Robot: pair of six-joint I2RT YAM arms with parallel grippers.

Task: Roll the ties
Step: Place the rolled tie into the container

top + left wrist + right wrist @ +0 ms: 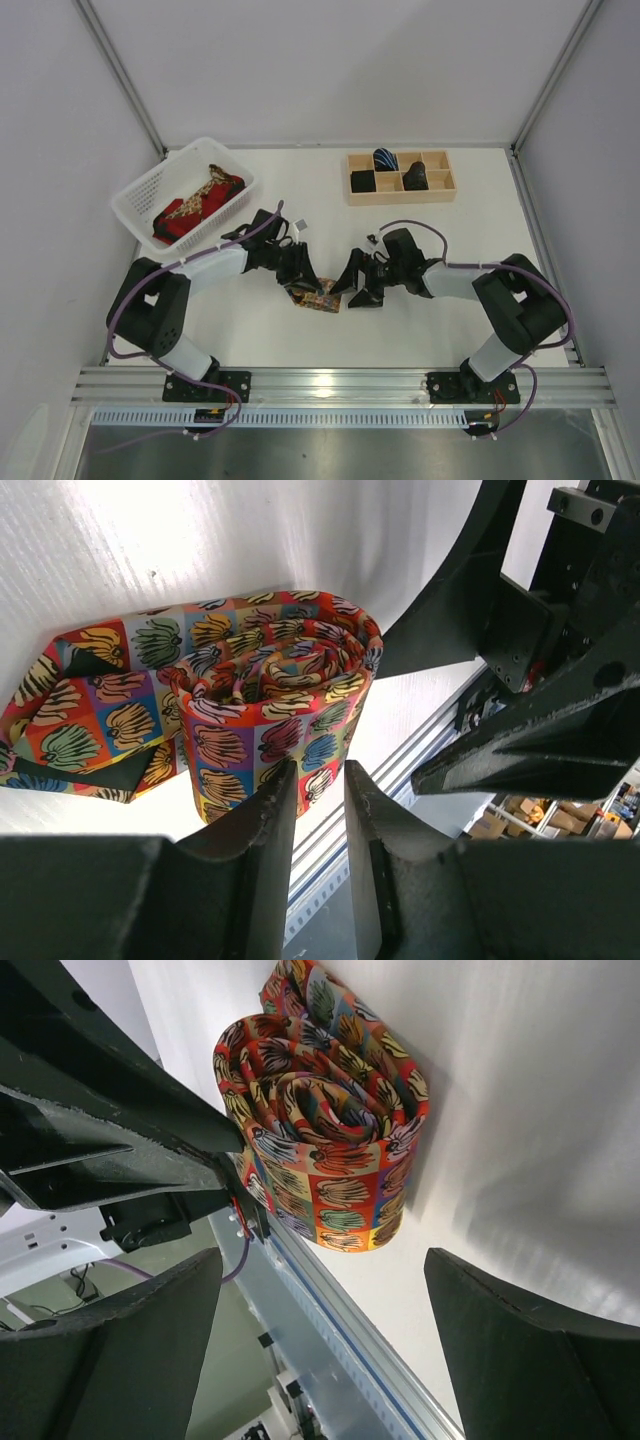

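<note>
The rolled tie [270, 700] sits between left fingers [250, 860], narrowly parted, and right fingers [520, 1340], spread wide.

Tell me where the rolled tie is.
In the top view the rolled tie lies on the table near the front middle, between the left gripper and the right gripper, nearer the left one.

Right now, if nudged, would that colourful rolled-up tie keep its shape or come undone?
Probably loosens: the rolled tie is soft fabric, its coils already slack with a tail lying loose. Standing on edge on the smooth table, it might slide or topple rather than roll.
</note>
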